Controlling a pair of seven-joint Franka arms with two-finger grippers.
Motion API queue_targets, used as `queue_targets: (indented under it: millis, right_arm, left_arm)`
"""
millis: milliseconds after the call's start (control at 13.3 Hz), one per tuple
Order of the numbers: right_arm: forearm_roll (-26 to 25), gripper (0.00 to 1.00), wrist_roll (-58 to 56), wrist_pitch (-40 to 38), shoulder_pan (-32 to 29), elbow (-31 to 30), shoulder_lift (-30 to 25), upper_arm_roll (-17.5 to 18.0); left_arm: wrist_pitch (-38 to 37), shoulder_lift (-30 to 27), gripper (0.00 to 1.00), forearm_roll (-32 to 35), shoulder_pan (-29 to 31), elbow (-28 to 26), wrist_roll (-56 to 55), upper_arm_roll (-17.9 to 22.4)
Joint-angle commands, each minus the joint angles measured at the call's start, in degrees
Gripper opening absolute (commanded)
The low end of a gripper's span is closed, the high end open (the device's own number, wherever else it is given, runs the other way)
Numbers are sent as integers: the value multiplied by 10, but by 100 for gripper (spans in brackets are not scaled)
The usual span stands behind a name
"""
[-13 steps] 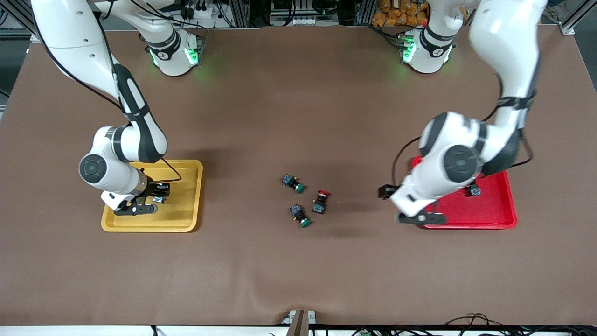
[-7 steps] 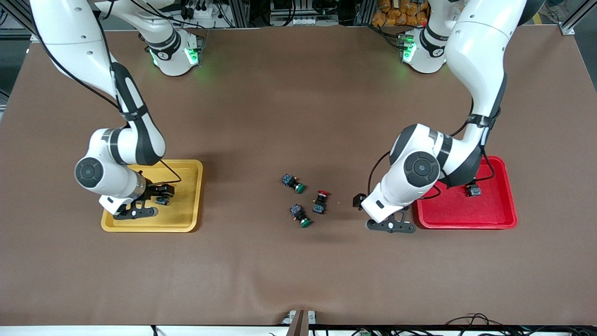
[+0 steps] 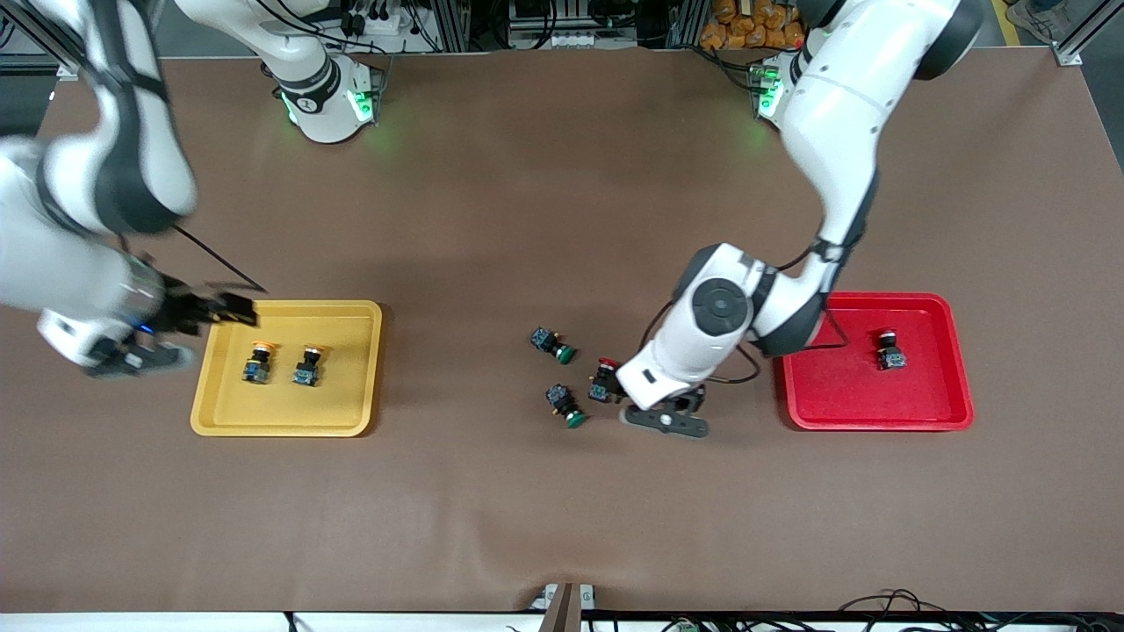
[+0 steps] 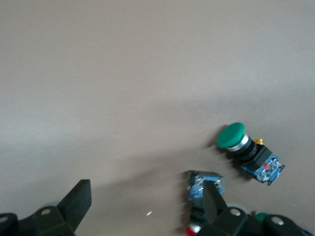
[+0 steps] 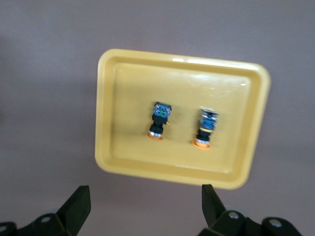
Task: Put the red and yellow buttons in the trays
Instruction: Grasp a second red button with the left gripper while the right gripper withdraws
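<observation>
Looking down, we see two yellow-capped buttons (image 3: pixel 257 362) (image 3: pixel 307 363) lying side by side in the yellow tray (image 3: pixel 351 412), and one red-capped button (image 3: pixel 890 351) in the red tray (image 3: pixel 931 408). Our right gripper (image 5: pixel 142 209) hangs empty with jaws wide, just off the yellow tray's edge at the right arm's end. Our left gripper (image 4: pixel 147 204), also wide and empty, hovers over the other red-capped button (image 3: pixel 602 379) on the table (image 3: pixel 562 509), beside two green-capped switches (image 3: pixel 553 343) (image 3: pixel 566 407).

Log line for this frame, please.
yellow tray: two yellow buttons | red tray: one red button | left gripper open over loose red button | right gripper open
</observation>
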Motion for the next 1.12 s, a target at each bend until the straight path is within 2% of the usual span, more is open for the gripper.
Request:
queue_targets:
  millis: [0, 150, 375, 600, 1050]
  right_arm:
    - [-5, 100, -34, -18, -37, -17, -61, 8]
    - [-5, 100, -47, -31, -54, -4, -73, 8]
    - [-7, 100, -45, -76, -62, 50, -68, 8]
    - [-35, 100, -41, -124, -61, 106, -67, 8]
    - [-49, 100, -38, -148, -52, 117, -68, 11]
  left_arm:
    - [36, 41, 100, 15, -56, 36, -2, 51]
    - [48, 50, 100, 15, -75, 36, -6, 62]
    - [48, 53, 100, 14, -86, 35, -13, 62]
    - [48, 57, 100, 13, -96, 30, -39, 62]
    - [48, 70, 100, 15, -102, 28, -39, 63]
